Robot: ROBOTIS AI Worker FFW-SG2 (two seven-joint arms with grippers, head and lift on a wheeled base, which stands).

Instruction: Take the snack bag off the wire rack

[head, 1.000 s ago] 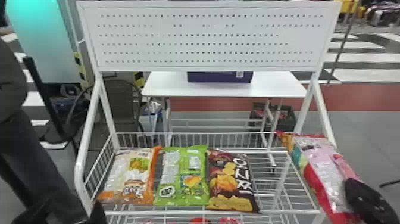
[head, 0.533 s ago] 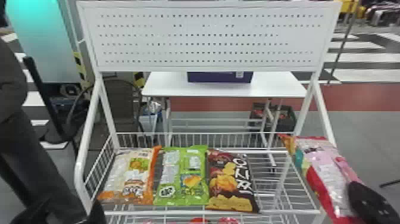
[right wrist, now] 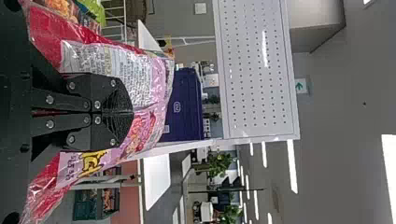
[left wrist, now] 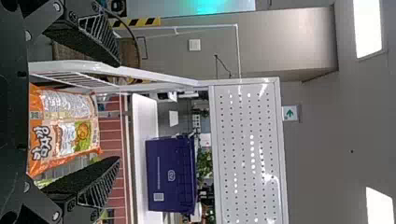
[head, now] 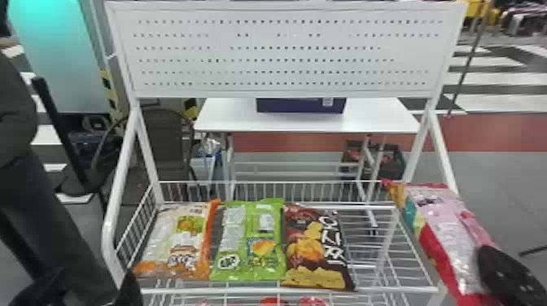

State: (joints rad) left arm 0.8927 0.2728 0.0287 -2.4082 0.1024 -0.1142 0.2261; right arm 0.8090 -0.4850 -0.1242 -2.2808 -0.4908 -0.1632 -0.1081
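Pink-and-red snack bag [head: 445,234], pinched tight in your right gripper [right wrist: 131,112].
It slants far-left from there, at the wire rack's [head: 228,290] right edge; your left gripper [left wrist: 119,112] is wide open, empty.

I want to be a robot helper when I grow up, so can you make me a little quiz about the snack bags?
1. True or false: the right gripper is holding the pink-and-red snack bag.

2. Fill in: the green bag lies between the orange-and-white bag and the ____.

3. How many bags lie side by side on the upper shelf of the wire rack?
A) two
B) three
C) five

Key: 1 true; 2 brown bag; 3 B
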